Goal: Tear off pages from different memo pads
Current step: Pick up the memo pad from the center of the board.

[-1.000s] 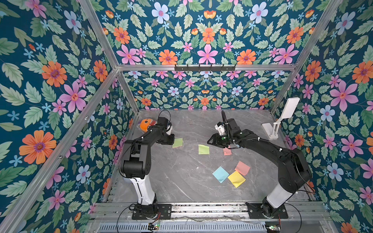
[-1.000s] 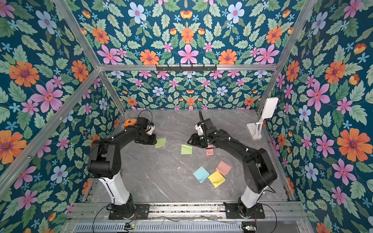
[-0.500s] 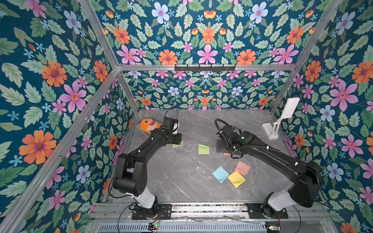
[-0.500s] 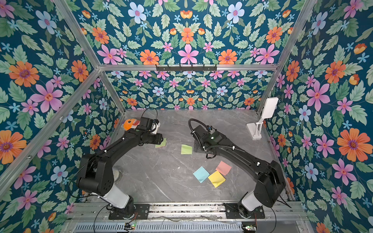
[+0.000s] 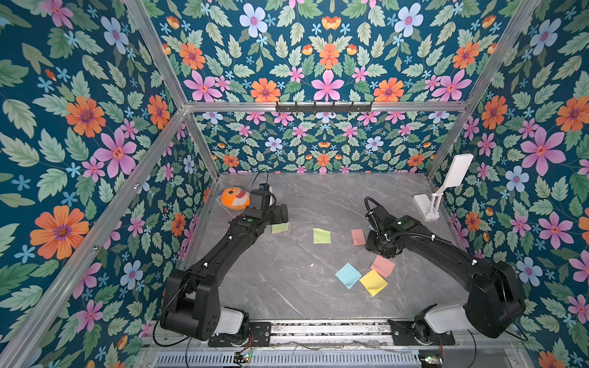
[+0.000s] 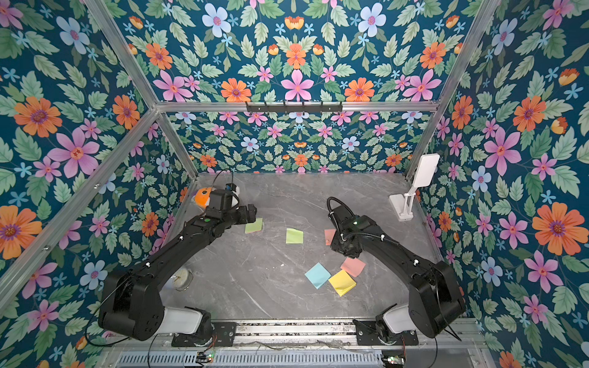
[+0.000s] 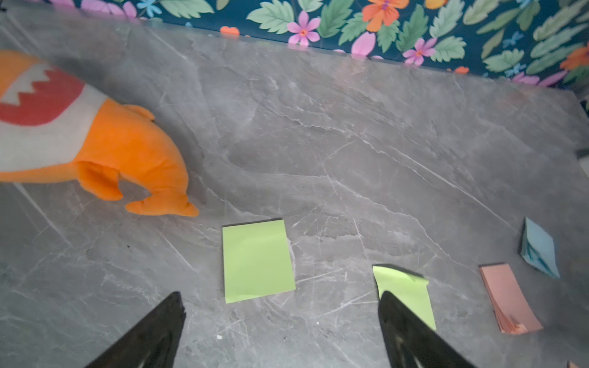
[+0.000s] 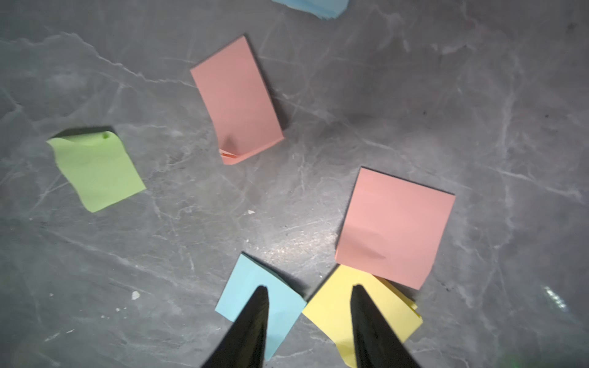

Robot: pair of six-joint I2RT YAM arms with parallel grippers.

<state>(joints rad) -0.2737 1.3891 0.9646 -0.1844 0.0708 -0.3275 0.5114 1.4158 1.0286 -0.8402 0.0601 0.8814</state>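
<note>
Green comes next, I think. The left claw (image 7: 282, 295) hangs over the flat square green paper pad (image 7: 258, 261) at the far left. Its jaws are wide apart, with nothing in them.

How should it grab a page?

Come down on one loose edge, pinch only the top sheet, and peel slowly. The pad looks light, so it may lift too.

And the right claw (image 8: 309, 288)?

It is half open and empty, over the thin blue paper square (image 8: 239, 296) and the yellow paper stack (image 8: 331, 302), near and to the right. It could hold a pad down.

Is anything in the way?

The soft orange toy fish (image 5: 235, 199) sits just beside the left claw. A curled green paper sheet (image 5: 321, 236) lies loose in the middle, already off. The white plastic stand (image 5: 446, 188) is well apart, far right.
</note>
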